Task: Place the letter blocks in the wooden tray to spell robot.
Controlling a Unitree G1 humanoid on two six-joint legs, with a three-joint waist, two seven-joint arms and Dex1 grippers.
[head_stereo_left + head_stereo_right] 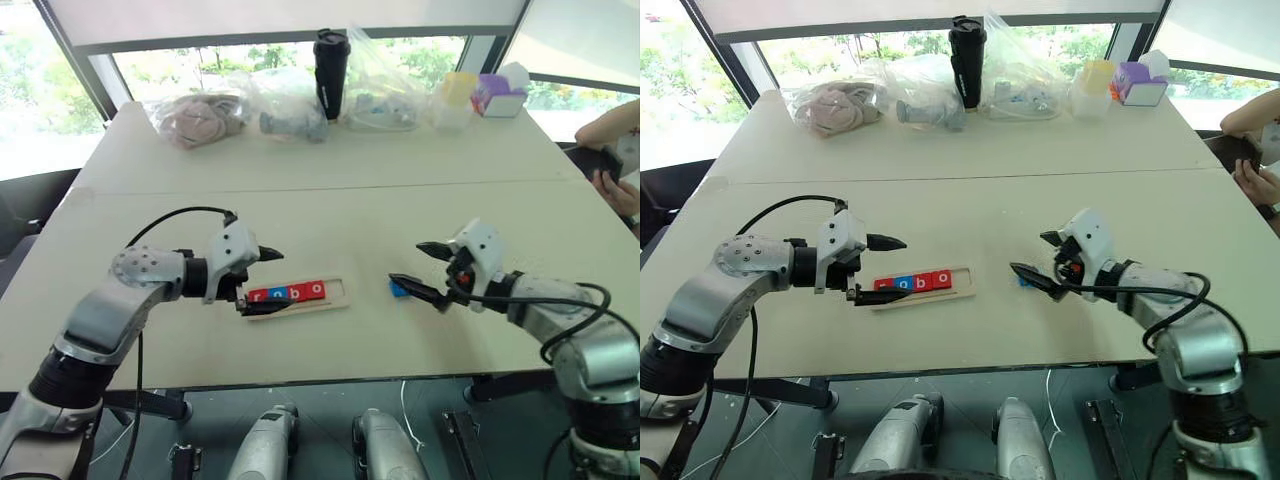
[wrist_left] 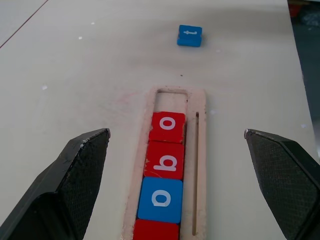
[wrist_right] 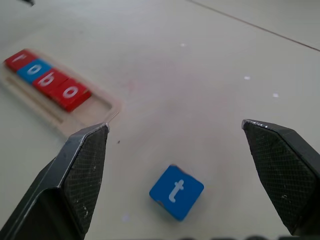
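Observation:
The wooden tray (image 1: 336, 298) lies on the table in front of me with several letter blocks (image 1: 288, 292) in a row, reading r, o, b, o, and one free slot at its right end. A blue block with a white t (image 3: 176, 191) lies loose on the table to the right of the tray. My right gripper (image 1: 425, 271) hovers open just over that blue block (image 1: 399, 289), holding nothing. My left gripper (image 1: 258, 281) stands open at the tray's left end, its fingers either side of the tray in the left wrist view.
Plastic bags (image 1: 285, 103), a black cup (image 1: 331, 72) and small boxes (image 1: 498, 95) line the table's far edge. A person's hand (image 1: 612, 185) with a dark device is at the far right. A seam (image 1: 400, 187) runs across the table between those things and the tray.

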